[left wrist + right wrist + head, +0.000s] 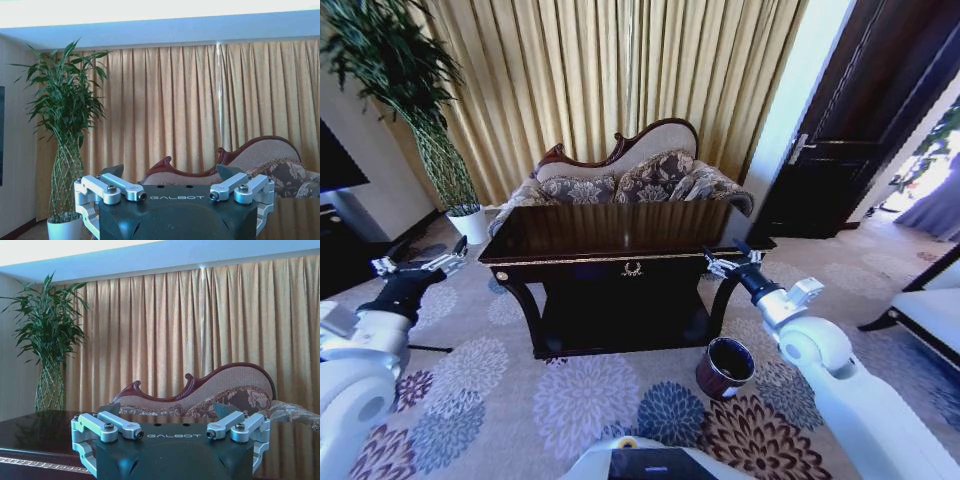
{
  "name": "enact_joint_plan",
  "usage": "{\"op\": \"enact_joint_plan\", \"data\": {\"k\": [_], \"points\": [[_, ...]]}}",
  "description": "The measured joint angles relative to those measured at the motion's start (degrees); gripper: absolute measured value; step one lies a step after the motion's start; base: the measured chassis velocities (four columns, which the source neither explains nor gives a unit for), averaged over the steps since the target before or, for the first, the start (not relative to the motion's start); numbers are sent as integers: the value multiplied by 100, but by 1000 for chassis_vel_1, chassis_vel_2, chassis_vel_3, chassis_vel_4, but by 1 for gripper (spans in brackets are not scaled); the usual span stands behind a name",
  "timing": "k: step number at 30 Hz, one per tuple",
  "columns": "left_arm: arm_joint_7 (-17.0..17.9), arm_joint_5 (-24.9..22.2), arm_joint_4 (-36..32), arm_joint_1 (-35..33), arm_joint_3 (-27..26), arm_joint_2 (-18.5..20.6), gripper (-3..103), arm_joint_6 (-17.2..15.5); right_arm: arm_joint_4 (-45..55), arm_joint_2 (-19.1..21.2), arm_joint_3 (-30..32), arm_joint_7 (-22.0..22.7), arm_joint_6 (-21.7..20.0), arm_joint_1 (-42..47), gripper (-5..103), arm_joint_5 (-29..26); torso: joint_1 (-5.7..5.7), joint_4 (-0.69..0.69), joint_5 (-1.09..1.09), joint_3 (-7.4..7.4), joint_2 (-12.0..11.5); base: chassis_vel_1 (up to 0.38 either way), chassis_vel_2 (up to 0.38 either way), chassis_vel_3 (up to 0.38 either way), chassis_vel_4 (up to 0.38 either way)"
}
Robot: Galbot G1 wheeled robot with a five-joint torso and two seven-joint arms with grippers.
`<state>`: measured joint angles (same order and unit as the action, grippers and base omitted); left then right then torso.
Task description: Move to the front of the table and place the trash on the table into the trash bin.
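Note:
The dark glossy table (620, 232) with the gold emblem stands straight ahead, and I see no trash on its top from here. On the carpet by the table's front right leg sits the round maroon trash bin (725, 367). My left gripper (420, 260) hovers open off the table's left end, holding nothing. At the table's right front corner my right gripper (728, 252) is open and empty too. The left wrist view shows the left gripper (170, 171) spread wide. In the right wrist view the right gripper (166, 408) is spread wide just above the tabletop (40, 422).
A patterned sofa (630, 175) stands close behind the table, before gold curtains. A tall plant in a white pot (468, 222) is at the back left, with a black TV stand (340, 255) further left. A dark door (840, 150) and a chair (920, 315) are on the right.

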<state>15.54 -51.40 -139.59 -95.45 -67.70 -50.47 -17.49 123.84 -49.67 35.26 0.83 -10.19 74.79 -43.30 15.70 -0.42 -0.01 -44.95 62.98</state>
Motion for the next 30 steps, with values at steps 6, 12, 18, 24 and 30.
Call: {"op": "enact_joint_plan", "data": {"k": [6, 12, 18, 24, 30], "points": [[-3, -3, 0, -7, -23, 21, 100, 1, 1, -5, 24, -3, 18, 24, 100, -7, 0, 0, 0, 0, 0, 65, -60, -51, 63], [-7, -5, 2, 8, -22, 33, 100, 4, 1, -11, 53, -8, 68, 74, 100, -6, 0, -1, 0, 0, 0, 76, -89, -80, 77], [-16, 4, 2, -3, -10, 15, 100, 6, -3, -18, 57, -9, 86, 77, 100, -16, 0, 0, 0, 0, 0, 73, -85, -83, 68], [-36, 44, -19, 0, 30, 17, 100, 9, 7, -21, 75, -10, 90, 81, 100, -58, 0, 0, 0, 0, 0, 62, -91, -63, 86], [-36, 42, -27, -3, 17, 27, 100, 8, 21, -18, 107, -11, 111, 105, 100, -84, 0, 0, 0, 0, 0, 85, -102, -70, 116]]}}
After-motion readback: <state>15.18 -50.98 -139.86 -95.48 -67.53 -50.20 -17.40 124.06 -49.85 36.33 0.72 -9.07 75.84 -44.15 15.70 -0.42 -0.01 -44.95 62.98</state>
